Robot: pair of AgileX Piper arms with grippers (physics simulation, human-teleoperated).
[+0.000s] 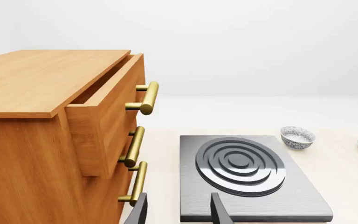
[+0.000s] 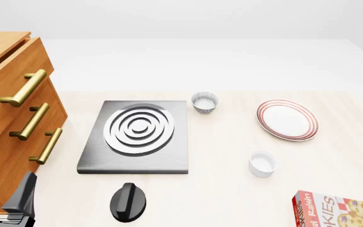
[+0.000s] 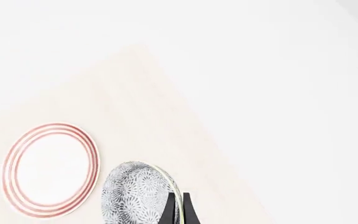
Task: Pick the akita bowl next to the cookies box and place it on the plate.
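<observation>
In the right wrist view an akita bowl [image 3: 132, 193] with a speckled grey-and-white outside hangs tilted on its side. My right gripper [image 3: 178, 211] is shut on its rim. Beyond it on the table lies the red-ringed plate [image 3: 48, 168], apart from the bowl. The front view shows the plate [image 2: 287, 120] at the right and the cookies box [image 2: 339, 210] at the near right corner. Neither my right gripper nor the held bowl shows there. My left gripper [image 2: 4, 189] stands open and empty at the near left, its fingers [image 1: 219, 212] pointing toward the stove.
A second speckled bowl [image 2: 205, 102] sits by the back right corner of the stove burner [image 2: 137, 137]. A plain white cup [image 2: 262, 163] stands in front of the plate. A black knob [image 2: 128, 202] lies near the front edge. A wooden cabinet [image 2: 5, 109] with its top drawer open fills the left.
</observation>
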